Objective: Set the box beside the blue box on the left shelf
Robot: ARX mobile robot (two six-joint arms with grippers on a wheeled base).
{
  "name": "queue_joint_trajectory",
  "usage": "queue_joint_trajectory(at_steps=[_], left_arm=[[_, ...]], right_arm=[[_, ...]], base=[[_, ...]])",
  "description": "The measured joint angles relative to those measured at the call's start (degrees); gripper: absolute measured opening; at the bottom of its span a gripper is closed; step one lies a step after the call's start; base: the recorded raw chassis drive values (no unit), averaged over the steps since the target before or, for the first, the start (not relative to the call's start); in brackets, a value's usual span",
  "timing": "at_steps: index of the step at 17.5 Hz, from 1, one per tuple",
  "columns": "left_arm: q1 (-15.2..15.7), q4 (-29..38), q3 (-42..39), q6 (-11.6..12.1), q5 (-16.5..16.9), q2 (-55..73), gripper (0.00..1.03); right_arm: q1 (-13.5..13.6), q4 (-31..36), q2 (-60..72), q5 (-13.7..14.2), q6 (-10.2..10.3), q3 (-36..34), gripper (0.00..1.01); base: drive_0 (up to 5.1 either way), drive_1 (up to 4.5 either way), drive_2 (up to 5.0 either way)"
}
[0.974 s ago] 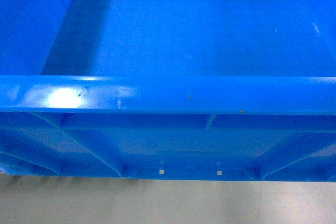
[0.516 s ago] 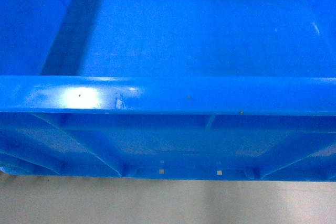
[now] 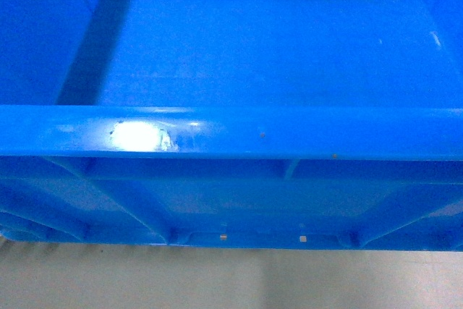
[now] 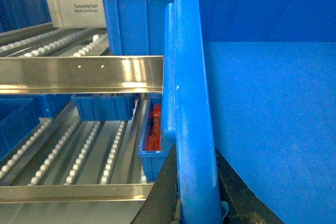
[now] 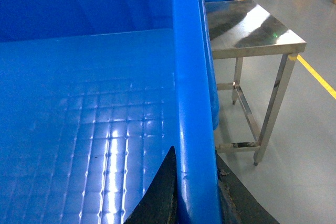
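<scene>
Now I hold the box (image 3: pixel 260 63) up between my two arms, so close that it fills the head view, its near rim running across the middle above pale floor (image 3: pixel 231 280). My left gripper (image 4: pixel 197 203) is clamped over the box's left rim, dark fingers on either side of it. My right gripper (image 5: pixel 197 203) grips the right rim likewise. To the left lies the left shelf (image 4: pixel 79 74), its steel rail just beside the box, with another blue crate (image 4: pixel 136 19) on the rollers farther back. A steel table (image 5: pixel 252 30) stands to the right.
</scene>
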Motion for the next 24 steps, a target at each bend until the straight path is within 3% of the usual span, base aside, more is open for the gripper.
queue_joint_trajectory(at_steps=[24], left_arm=[[0.0,0.13,0.0,0.0,0.0,-0.07,0.08]], right_arm=[[-0.02,-0.02,0.0,0.0,0.02,0.0,0.1]], base=[[-5.0,2.38,2.4]])
